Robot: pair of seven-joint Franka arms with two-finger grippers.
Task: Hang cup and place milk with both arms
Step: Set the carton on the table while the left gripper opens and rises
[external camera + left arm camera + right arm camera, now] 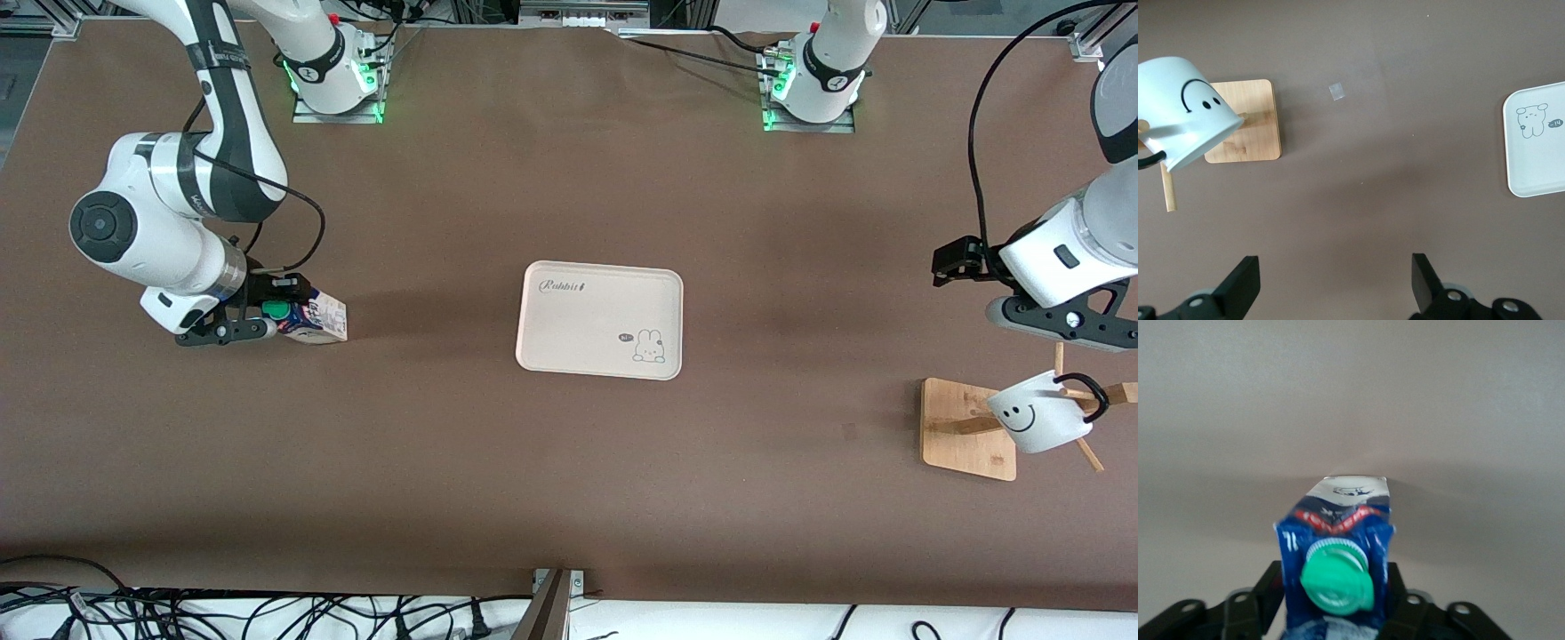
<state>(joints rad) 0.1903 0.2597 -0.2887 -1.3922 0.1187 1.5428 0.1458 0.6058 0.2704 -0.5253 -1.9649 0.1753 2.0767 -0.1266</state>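
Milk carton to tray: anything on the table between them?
Nothing. In the front view, only bare brown table lies between the milk, at the right gripper, and the tray.

Brown worktop (pixel 551 462) under me | cream tray (pixel 601 319) mid-worktop, rabbit drawing on it | wooden rack (pixel 969 428) toward my left arm's end, square bamboo base, pegs sticking out | cables (pixel 178 613) strung along the worktop's near edge
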